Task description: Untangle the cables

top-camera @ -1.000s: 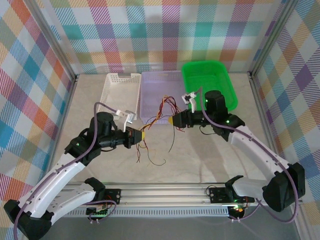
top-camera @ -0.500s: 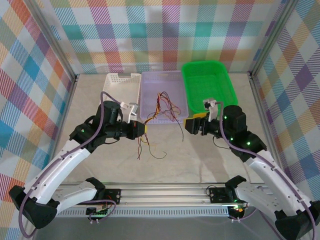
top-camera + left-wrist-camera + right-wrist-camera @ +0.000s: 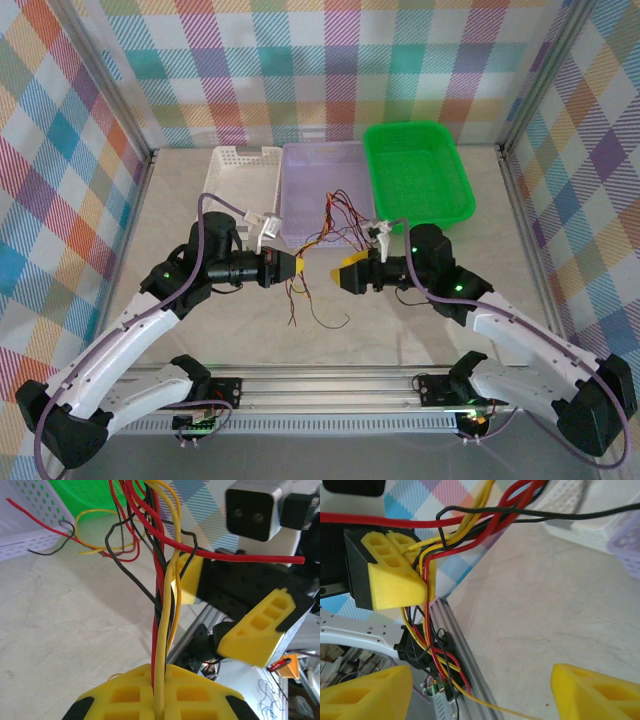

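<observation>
left tool (image 3: 291,266) clamps the cables (image 3: 161,645) just in front of the lavender tray (image 3: 312,170), right tool (image 3: 347,277) spread wide beside them: I'd pinch one strand only, close to the clamp, and pull it slowly sideways so nothing knots.

Bright, even light, soft shadows; wrist-view foregrounds slightly blurred

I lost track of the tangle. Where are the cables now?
Top view: the cables hang mid-table, pinched in the left hand, at the near edge of the lavender tray, open right hand alongside.
</observation>
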